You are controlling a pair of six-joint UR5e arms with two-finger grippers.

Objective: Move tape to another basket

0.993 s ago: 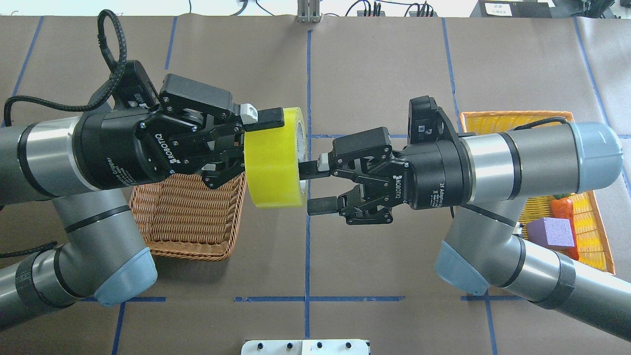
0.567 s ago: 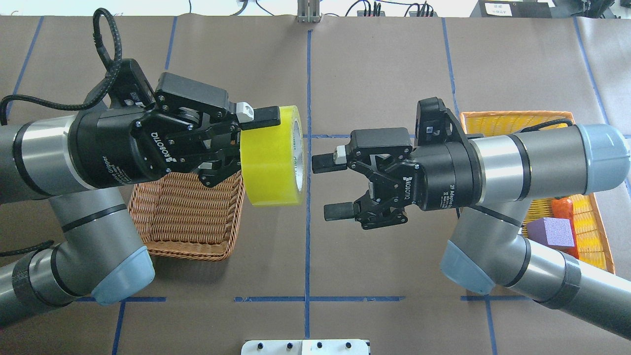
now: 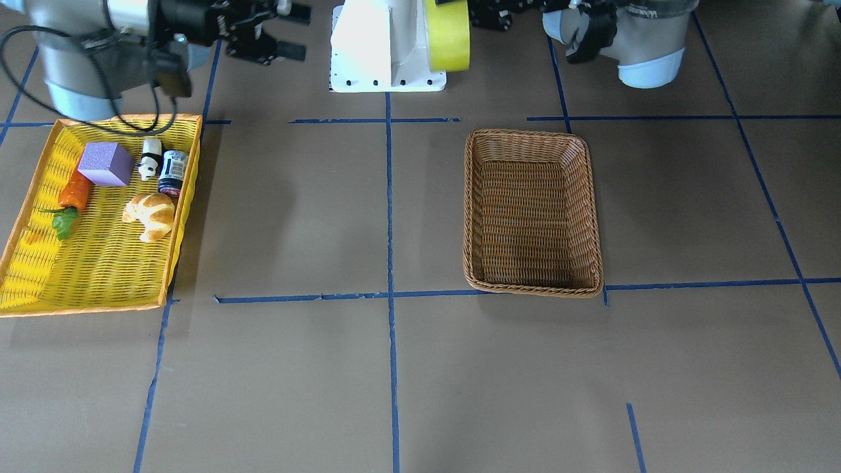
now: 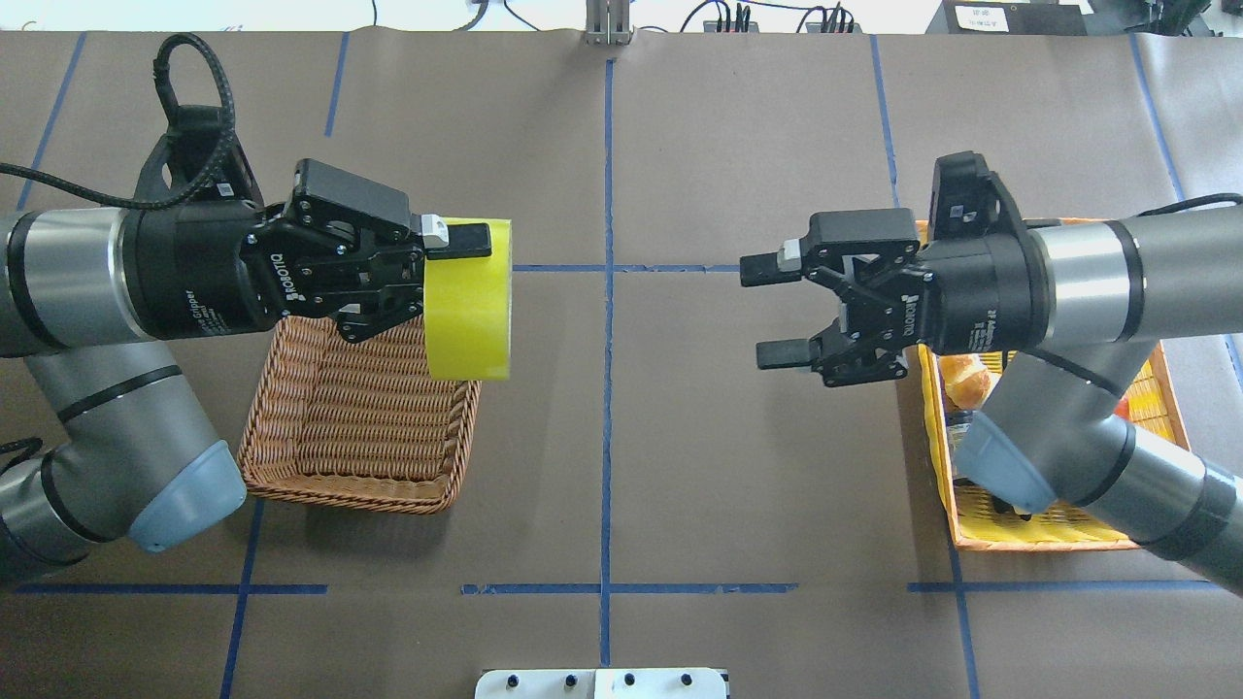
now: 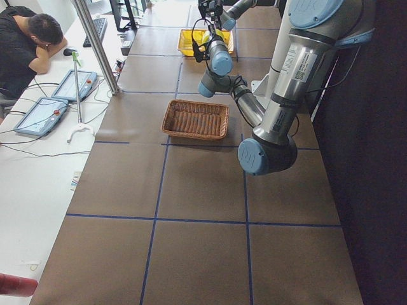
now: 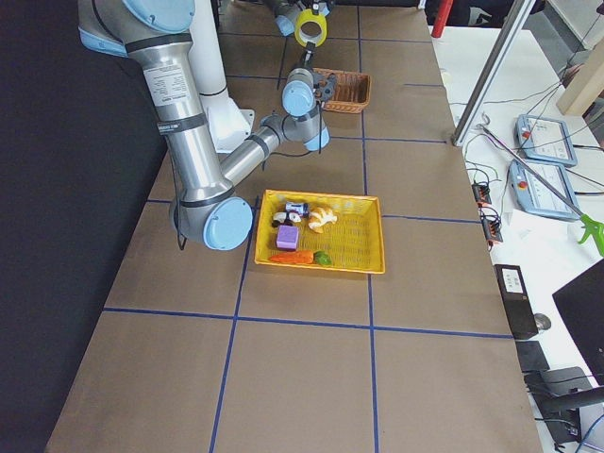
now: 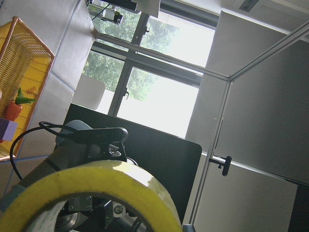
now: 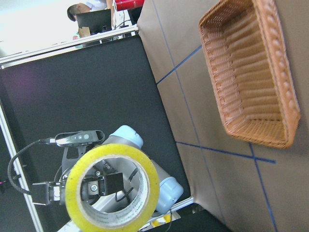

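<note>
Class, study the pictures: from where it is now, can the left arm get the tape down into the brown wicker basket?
Probably yes. The left gripper holds the tape roughly over the basket edge. The basket is empty, and the open right gripper is well away.

glossy, translucent yellow-green film on the tape point(image 4: 468, 301), wound on a dull whitish cardboard core point(image 8: 108, 216); rough, ribbed brown wicker on the basket point(image 4: 359, 427); matt brown paper over the table point(image 4: 738, 466), lined with blue adhesive strips point(image 4: 607, 437); brushed silver metal on the left arm point(image 4: 68, 282), with smooth pale-blue plastic caps point(image 4: 184, 495); shiny yellow plastic-looking weave on the tray point(image 3: 98, 263).
</note>
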